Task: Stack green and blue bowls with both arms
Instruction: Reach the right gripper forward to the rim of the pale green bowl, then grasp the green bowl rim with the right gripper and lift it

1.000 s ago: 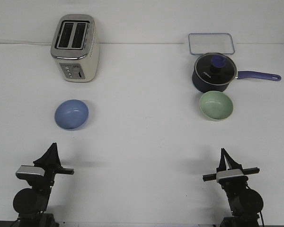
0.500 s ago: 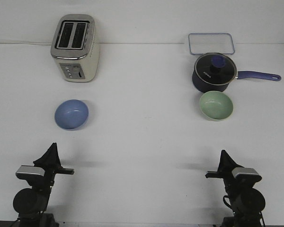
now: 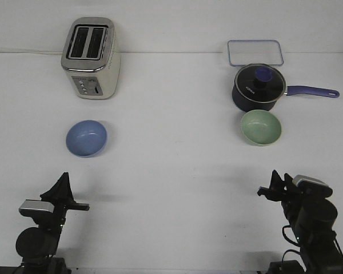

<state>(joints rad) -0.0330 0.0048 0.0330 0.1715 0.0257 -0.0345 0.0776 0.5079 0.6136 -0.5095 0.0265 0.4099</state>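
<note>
The light blue bowl (image 3: 86,137) sits upright on the white table at the left, in front of the toaster. The pale green bowl (image 3: 261,127) sits upright at the right, just in front of the navy saucepan. My left gripper (image 3: 62,182) is at the near left edge, pointing up, well short of the blue bowl; its jaws look shut and empty. My right gripper (image 3: 274,182) is at the near right edge, turned sideways, well short of the green bowl; its jaws are about half open and empty.
A cream toaster (image 3: 90,57) stands at the back left. A dark navy saucepan (image 3: 258,87) with lid has its long handle pointing right. A clear rectangular container (image 3: 255,52) lies behind it. The white table (image 3: 171,171) lies between the bowls.
The right arm has risen and swung to the right, its wrist rotating so the crossbar turns away. The left arm and both bowls have not moved.
</note>
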